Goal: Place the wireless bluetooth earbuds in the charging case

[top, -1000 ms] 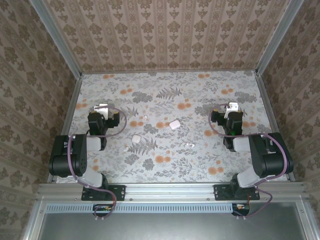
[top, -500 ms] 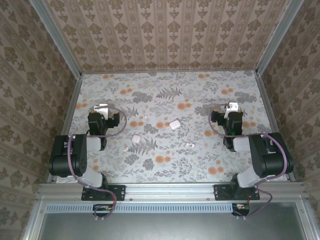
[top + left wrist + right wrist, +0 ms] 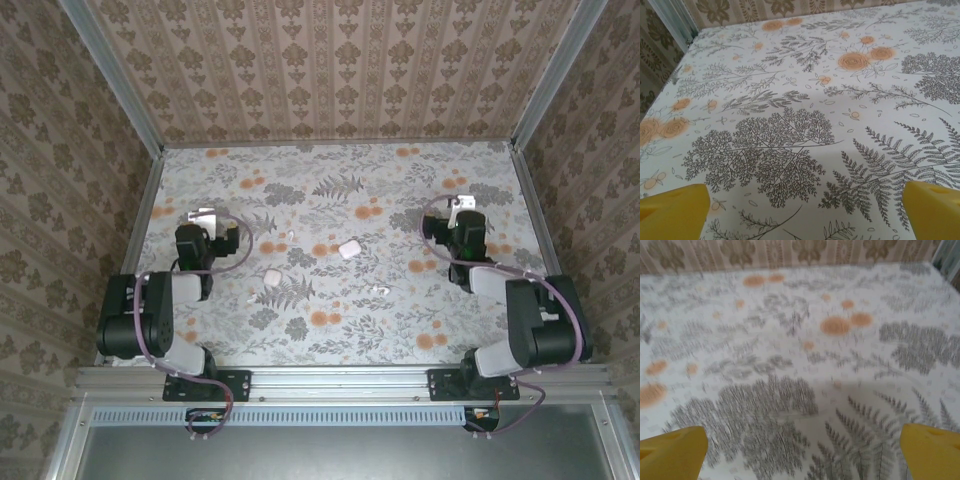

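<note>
**Earbuds (image 3: 380, 289) loose, both sets of jaws spread wide**

We see the earbuds as tiny white specks on the floral table (image 3: 330, 170), too small to make out in any detail. One speck lies right of centre, toward the near edge. The other speck (image 3: 288, 236) lies left of centre and farther back. Between them sit two white rounded-square cases, each apart from both specks. The far case (image 3: 349, 249) is near the middle of the table, and the near case (image 3: 272, 277) is to its left, closer to the arms. We cannot tell whether either case is open.

The left gripper (image 3: 203, 216) hovers over the table's left side, well apart from the cases. In the left wrist view its yellow fingertips (image 3: 672, 212) stand wide apart with bare pattern between them. The right gripper (image 3: 463, 205) hangs over the right side, and its yellow fingertips (image 3: 672, 452) are likewise spread and hold nothing. The right wrist view is blurred.
</note>
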`<state>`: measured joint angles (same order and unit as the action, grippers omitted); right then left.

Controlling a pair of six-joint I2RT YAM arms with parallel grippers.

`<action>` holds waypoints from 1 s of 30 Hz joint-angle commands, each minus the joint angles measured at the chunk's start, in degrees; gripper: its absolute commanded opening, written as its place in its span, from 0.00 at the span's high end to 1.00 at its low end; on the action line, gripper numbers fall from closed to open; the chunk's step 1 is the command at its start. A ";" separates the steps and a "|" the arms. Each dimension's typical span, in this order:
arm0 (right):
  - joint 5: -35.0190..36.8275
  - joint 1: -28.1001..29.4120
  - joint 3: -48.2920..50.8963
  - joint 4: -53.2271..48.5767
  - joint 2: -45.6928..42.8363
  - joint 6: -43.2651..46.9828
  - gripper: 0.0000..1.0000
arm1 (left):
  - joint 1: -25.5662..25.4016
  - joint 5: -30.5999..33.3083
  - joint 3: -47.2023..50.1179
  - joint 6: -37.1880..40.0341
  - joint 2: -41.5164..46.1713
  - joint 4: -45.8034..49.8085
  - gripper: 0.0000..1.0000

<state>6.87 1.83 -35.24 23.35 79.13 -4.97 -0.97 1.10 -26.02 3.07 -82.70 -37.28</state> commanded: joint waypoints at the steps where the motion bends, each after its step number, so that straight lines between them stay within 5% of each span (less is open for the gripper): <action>1: -2.42 1.29 -6.81 -21.98 -3.60 -4.61 0.00 | 0.18 2.58 -6.12 -3.57 4.59 13.30 0.00; 7: 0.96 11.28 -16.03 -41.14 -3.69 -5.57 0.00 | 0.20 0.48 -15.07 -8.99 11.12 33.20 0.00; 14: 0.54 24.51 -30.36 -58.45 10.53 -10.14 0.00 | -1.26 -6.94 -23.22 -14.72 11.68 52.50 0.00; 22: -0.91 31.25 -45.48 -66.12 26.12 -10.29 0.00 | -14.06 -4.26 -21.42 -16.08 12.47 59.44 0.00; 30: -1.06 32.99 -55.51 -71.34 37.64 -11.21 0.00 | -24.74 -3.03 -18.35 -20.45 11.19 54.67 0.00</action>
<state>5.72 34.41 -88.05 -42.68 114.17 -14.46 -24.93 -3.03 -45.58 -14.46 -71.07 18.50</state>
